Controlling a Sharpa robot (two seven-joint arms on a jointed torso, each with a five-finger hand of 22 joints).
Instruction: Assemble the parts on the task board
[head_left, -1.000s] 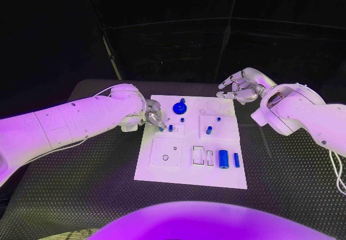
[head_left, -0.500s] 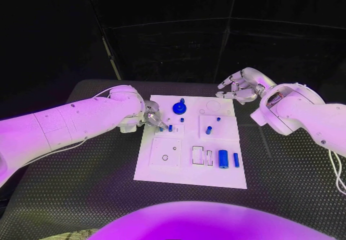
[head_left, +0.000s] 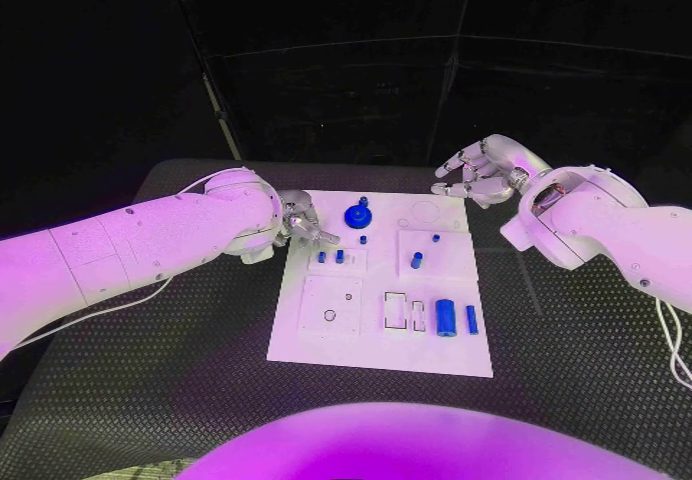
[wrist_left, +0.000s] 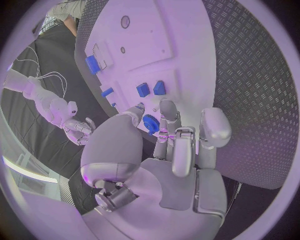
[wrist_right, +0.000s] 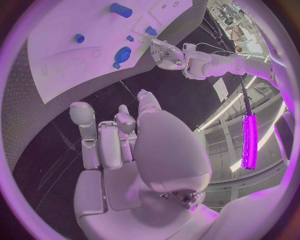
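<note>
Left hand (head_left: 300, 222), fingers apart and empty, hovers at the board's (head_left: 378, 345) ten o'clock beside the blue gear-shaped knob; judging, gripping it comes next. Right hand (head_left: 476, 172) idles, loosely spread.

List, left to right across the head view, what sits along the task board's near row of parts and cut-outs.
Square plate with a round hole → rectangular cut-out → narrow slot → thick blue cylinder → thin blue pin.
</note>
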